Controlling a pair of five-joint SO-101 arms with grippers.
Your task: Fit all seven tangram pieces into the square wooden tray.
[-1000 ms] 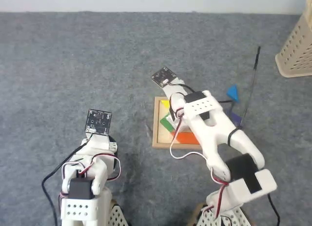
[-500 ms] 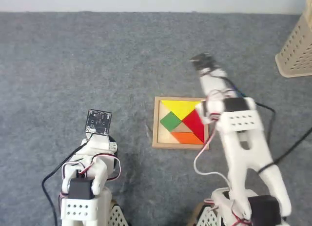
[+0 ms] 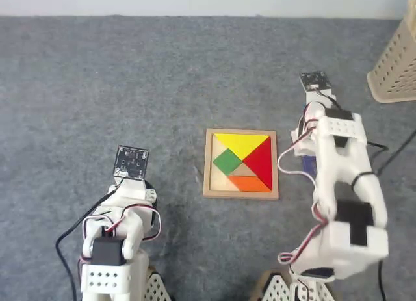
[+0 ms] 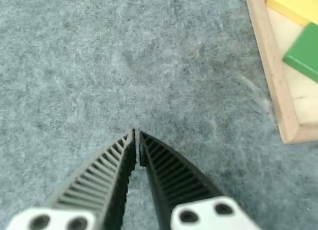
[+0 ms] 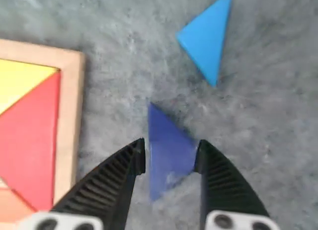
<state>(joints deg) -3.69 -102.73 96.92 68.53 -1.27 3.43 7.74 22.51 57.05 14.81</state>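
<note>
The dark blue piece [image 5: 166, 155] lies on the grey desk [image 3: 130, 73] just beside the wooden tray [image 5: 71, 115], between the spread fingers of the right end effector [image 5: 171, 143], which stands open around it. A light blue triangle [image 5: 207, 38] sits near, just beyond. The left end effector [image 4: 137, 136] is closed.

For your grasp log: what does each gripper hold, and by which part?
Nothing held: right gripper open astride the dark blue piece, left gripper shut, empty.
</note>
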